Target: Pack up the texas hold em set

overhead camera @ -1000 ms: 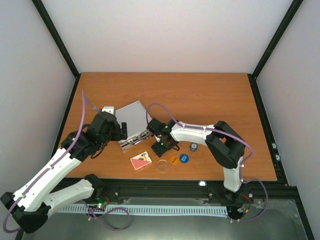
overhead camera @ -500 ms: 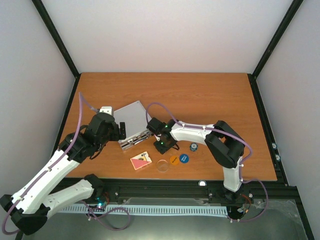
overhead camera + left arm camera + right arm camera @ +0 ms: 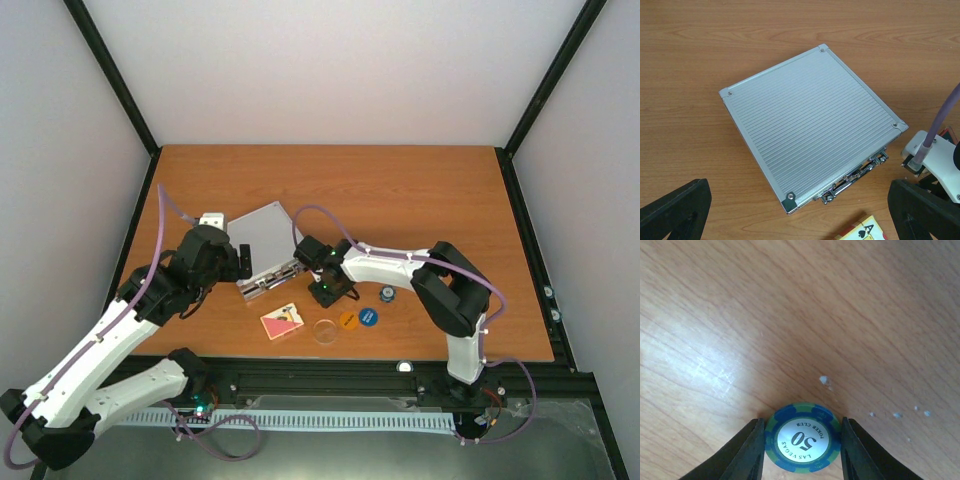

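Right end effector (image 3: 802, 430) is low over the counter (image 3: 790, 315), just in front of the case's latch side. Its two fingers (image 3: 747, 455) are pressed against opposite edges of a blue-green chip (image 3: 802, 440) marked 50, which lies flat on the wood. Left end effector (image 3: 797, 200) is spread fully wide and holds nothing, hanging over the silver case (image 3: 810, 130), which sits shut, left of centre. Toward the front edge, a loose row: pink card deck (image 3: 281, 321), clear disc (image 3: 325, 331), orange disc (image 3: 347, 320), blue disc (image 3: 368, 317), with a second chip (image 3: 386, 295) just behind them.
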Robot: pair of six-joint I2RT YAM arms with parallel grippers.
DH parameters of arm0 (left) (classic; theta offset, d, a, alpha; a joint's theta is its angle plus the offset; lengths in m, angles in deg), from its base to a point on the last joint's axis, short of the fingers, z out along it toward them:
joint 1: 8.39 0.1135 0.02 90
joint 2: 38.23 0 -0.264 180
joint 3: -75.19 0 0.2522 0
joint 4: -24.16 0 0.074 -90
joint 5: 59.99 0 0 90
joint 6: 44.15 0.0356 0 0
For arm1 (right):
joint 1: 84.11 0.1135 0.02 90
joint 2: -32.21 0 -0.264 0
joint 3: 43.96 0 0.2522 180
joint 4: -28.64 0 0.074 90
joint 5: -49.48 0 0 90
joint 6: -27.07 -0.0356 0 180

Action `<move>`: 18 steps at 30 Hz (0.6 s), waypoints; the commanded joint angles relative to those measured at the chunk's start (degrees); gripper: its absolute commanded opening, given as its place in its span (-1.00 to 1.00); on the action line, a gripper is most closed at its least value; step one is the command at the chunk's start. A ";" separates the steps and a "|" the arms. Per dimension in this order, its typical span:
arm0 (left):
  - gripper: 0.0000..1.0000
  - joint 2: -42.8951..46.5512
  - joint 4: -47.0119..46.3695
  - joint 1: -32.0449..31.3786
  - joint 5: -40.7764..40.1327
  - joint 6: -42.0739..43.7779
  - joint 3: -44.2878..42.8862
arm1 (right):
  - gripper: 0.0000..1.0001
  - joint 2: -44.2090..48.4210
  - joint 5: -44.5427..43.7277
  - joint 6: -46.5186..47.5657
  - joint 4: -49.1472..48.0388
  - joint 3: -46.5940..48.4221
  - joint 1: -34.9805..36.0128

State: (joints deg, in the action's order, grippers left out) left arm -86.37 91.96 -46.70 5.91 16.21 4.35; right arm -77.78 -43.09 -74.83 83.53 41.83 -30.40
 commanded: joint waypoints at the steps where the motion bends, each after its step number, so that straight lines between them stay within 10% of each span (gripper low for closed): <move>1: 0.99 0.52 0.95 0.04 -1.07 0.78 -1.29 | -0.95 1.96 -2.73 -0.49 3.28 0.96 -0.14; 13: 1.00 0.99 0.77 -0.02 -0.94 0.56 -0.89 | -0.90 5.67 -4.87 -0.75 5.98 2.14 -0.53; 18: 1.00 0.92 1.05 0.01 -1.02 0.64 -0.75 | 0.11 5.58 -2.99 -1.01 5.66 1.56 -0.60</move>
State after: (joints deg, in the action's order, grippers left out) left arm -86.00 91.96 -46.70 5.76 16.18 4.35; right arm -73.13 -46.41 -75.23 88.66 42.95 -30.57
